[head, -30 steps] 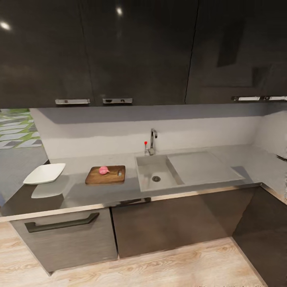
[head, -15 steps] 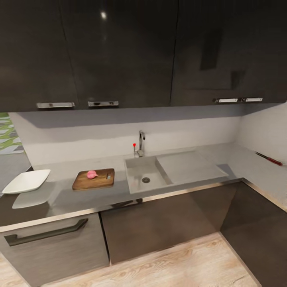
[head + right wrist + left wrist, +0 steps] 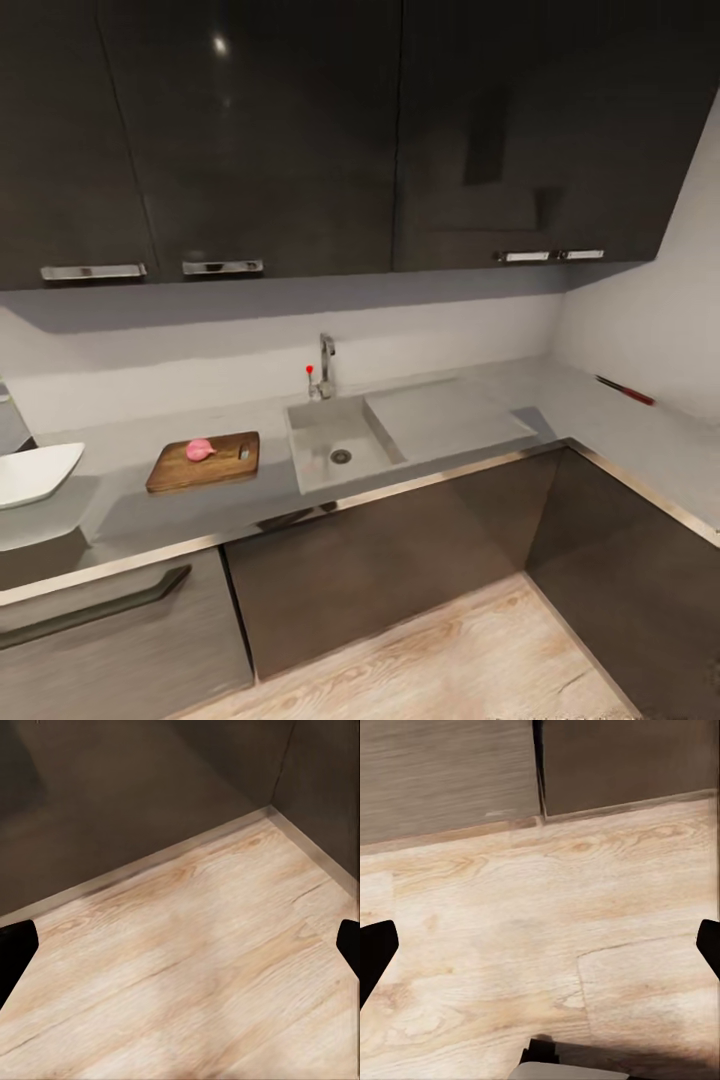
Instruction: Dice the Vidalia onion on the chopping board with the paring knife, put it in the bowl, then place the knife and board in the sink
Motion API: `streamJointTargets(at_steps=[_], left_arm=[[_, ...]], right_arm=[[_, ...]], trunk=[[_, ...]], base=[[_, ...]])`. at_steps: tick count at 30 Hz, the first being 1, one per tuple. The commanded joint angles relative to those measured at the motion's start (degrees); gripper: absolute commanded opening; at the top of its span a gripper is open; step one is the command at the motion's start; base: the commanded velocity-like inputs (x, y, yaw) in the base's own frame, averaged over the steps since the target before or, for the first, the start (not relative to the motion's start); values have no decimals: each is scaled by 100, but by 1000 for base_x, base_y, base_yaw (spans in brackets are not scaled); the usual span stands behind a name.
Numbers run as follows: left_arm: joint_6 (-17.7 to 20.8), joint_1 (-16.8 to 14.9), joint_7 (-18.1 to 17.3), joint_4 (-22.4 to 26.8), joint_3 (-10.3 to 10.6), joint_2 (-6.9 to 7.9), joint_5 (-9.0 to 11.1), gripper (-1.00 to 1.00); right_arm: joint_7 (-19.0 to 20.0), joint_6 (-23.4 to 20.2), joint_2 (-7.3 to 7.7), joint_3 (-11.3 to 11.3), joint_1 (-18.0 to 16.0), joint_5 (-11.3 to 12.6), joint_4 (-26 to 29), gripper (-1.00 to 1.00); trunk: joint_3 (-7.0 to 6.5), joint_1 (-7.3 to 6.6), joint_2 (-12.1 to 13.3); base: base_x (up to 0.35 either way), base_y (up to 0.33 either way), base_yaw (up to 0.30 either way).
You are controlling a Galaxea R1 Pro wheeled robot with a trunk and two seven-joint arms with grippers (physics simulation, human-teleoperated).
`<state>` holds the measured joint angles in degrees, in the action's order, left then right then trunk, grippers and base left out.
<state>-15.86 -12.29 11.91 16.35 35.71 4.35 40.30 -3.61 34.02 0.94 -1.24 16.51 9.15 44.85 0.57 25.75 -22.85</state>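
The left gripper's (image 3: 540,945) two black fingers (image 3: 375,952) stand spread wide at the two edges of the left wrist view, grasping nothing, above pale wood-grain plank flooring (image 3: 510,945) that meets the grey-brown fronts of the base cabinets (image 3: 450,772). The right gripper's (image 3: 180,952) black fingers (image 3: 13,949) are likewise parted wide with nothing between them, over the same light flooring where it runs into a corner of dark cabinet fronts (image 3: 120,787). In the head view, the long grey, slightly reflective countertop (image 3: 120,500) bends around a corner to the right under glossy dark wall cabinets (image 3: 260,130). The rectangular stainless-steel sink (image 3: 335,445), with its round drain, flat drainboard and angular chrome tap with a red knob (image 3: 322,372), is set in the counter near the middle. Just beside the sink, on its left, the dark brown rectangular wooden chopping board (image 3: 205,462) with rounded corners lies flat, its slot handle toward the sink. The small pinkish Vidalia onion (image 3: 200,450) rests on the board, toward its back edge. The white shallow squarish bowl (image 3: 35,473) sits on the counter well apart at the far left. The small paring knife (image 3: 626,390), dark-bladed with a reddish handle, lies on the counter's right branch, well apart from the sink and close to the wall.
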Motion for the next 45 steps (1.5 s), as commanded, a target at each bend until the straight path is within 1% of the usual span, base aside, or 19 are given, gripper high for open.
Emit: streamJointTargets(at_steps=[1,25,45], left_arm=[[-13,-2,40,8,50,5,31,100],[-13,-2,40,8,49,5,31,100],[-13,-2,40,8,51,5,31,100]], right_arm=[[-14,8,3,-14,1,26,6,100],[-10,8,3,-13,-1,26,6,100],[-11,8,4,-15,1,26,6,100]], trunk=[[-1,3,-7],[-158,3,-7],[-285,3,-7]], base=[[0,0,-197],[0,0,-186],[0,0,-161]])
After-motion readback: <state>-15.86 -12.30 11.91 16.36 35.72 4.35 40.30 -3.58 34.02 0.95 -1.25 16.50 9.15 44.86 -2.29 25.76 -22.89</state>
